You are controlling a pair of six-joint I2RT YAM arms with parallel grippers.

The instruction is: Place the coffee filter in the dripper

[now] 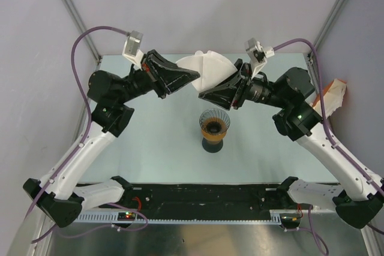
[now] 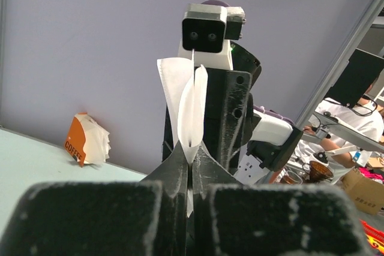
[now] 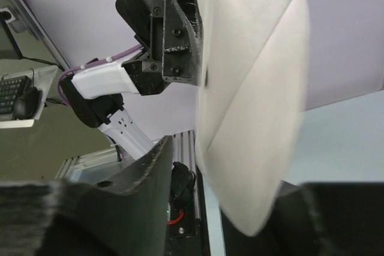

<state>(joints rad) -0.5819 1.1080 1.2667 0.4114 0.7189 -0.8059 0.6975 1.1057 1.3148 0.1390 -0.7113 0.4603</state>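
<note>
Above the pale counter point(image 1: 150, 148), a thin white paper coffee filter point(image 1: 207, 67) hangs in the air between two black grippers. It is fan-shaped and partly puffed open into a cone, with its narrow end toward the grippers and its broad curved edge toward the far wall. The left gripper point(image 2: 191, 160) is clamped tight on its folded seam. The right gripper point(image 1: 204, 95) stands parted around the filter. Nearer, well apart from the filter, the clear ribbed cone-shaped dripper point(image 1: 214, 118) sits mouth-up. An orange packet point(image 2: 81, 142) reads "COFFE".
</note>
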